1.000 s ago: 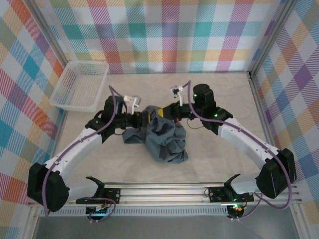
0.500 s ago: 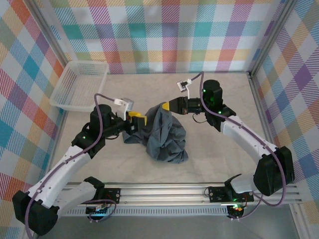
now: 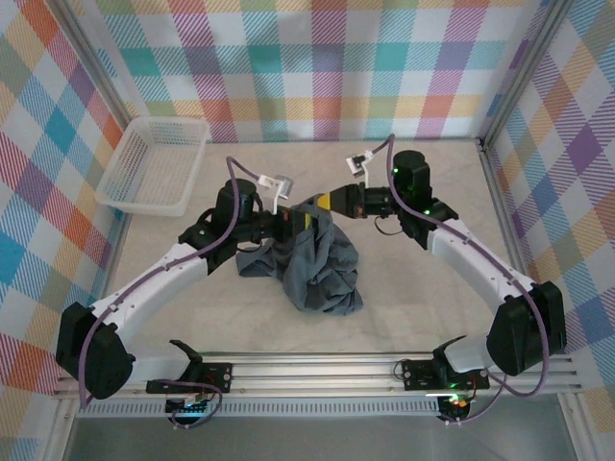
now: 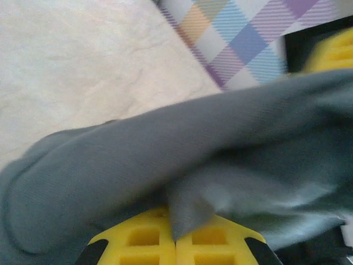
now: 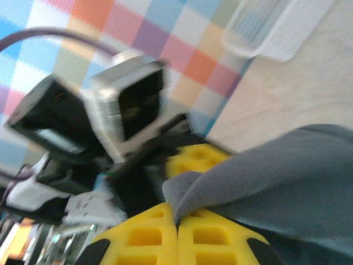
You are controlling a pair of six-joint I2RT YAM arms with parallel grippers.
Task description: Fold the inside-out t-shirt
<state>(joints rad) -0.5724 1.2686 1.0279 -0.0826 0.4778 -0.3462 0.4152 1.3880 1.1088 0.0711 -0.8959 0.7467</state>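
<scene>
The inside-out t-shirt (image 3: 322,271) is a slate blue-grey bunch hanging in the middle of the table, its lower folds resting on the surface. My left gripper (image 3: 306,222) is shut on the cloth at the top of the bunch. Close beside it, my right gripper (image 3: 324,203) is shut on the same raised edge. In the left wrist view the yellow pads (image 4: 138,240) pinch a fold of the t-shirt (image 4: 165,149). In the right wrist view the right gripper (image 5: 177,218) clamps a corner of the t-shirt (image 5: 276,176), with the left gripper's yellow finger (image 5: 196,157) just behind.
A white mesh basket (image 3: 154,165) stands at the back left corner. Plaid walls and metal posts enclose the table on three sides. A metal rail (image 3: 317,370) with the arm bases runs along the near edge.
My left gripper opened beside the shirt, then swung right and closed on the raised cloth next to the right gripper. The right gripper kept its grip and barely moved.
</scene>
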